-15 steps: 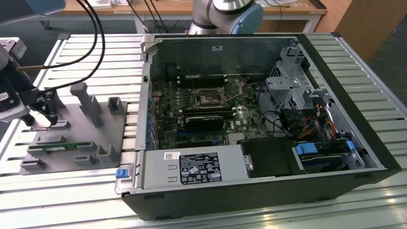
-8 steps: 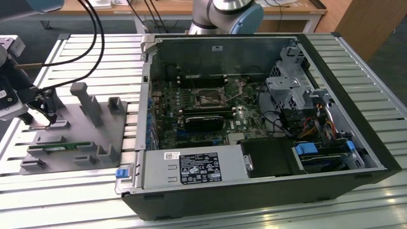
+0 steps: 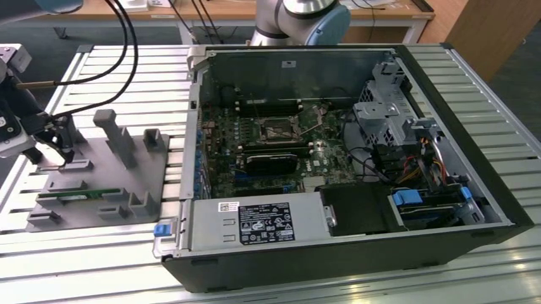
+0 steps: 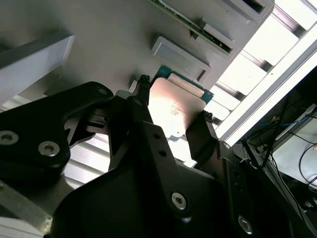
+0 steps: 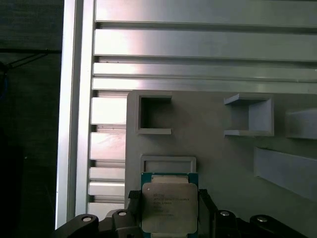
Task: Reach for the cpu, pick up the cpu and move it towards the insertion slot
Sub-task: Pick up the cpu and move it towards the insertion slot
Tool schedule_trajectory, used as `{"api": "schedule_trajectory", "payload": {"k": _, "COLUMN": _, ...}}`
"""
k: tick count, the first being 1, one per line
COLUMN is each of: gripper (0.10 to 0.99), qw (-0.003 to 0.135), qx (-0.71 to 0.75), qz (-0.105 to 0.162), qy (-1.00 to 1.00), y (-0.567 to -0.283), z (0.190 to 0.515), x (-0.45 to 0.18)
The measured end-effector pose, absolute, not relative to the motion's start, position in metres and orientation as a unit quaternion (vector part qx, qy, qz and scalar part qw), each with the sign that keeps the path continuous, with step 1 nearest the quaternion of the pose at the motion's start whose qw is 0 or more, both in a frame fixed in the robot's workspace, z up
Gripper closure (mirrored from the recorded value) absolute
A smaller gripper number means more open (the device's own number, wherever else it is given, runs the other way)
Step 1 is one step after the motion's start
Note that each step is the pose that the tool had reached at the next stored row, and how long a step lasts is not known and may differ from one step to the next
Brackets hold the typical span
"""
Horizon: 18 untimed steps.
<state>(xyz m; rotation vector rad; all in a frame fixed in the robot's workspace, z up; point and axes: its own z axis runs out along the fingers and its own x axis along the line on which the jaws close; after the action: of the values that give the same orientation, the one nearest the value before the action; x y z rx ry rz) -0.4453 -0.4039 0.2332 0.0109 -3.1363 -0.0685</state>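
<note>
Slotted aluminium table (image 3: 127,69), grey plastic fixture (image 3: 127,168) at the exterior view's left, open computer case (image 3: 495,190) beside it.

Gripper (image 5: 168,199) sits low over the fixture. Its two black fingers (image 4: 138,114) press on opposite edges of the cpu (image 5: 169,210), so the jaws read as clamped on the chip, silvery lid facing the first wrist camera. Cannot tell whether the chip has left its seat or rests in it.

Just past the fingertips: a shallow rectangular recess (image 5: 168,163) in the fixture, then two open square pockets. A green memory stick (image 3: 80,195) lies in a fixture groove near the gripper.

Insertion slot (image 3: 277,130) is well apart from the gripper, on the green board inside the case.

Risks, judged:
- Grip is on thin edges only; a slight misalignment could let the chip pivot or drop.
- A corner could catch on the seat's lip.
- The path to the socket crosses the case wall; memory slots and the raised lever crowd the socket.
</note>
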Motion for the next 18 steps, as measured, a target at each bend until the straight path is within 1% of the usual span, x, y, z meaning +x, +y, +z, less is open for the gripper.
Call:
{"api": "schedule_trajectory", "payload": {"k": 12, "gripper": 0.545, "qw": 0.002, "qx": 0.003, "qz": -0.022, "qy": -1.0, "y": -0.404, "z": 0.239, "x": -0.445}}
{"api": "schedule_trajectory", "payload": {"k": 18, "gripper": 0.545, "qw": 0.002, "qx": 0.003, "qz": -0.022, "qy": -1.0, "y": -0.404, "z": 0.247, "x": -0.445}}
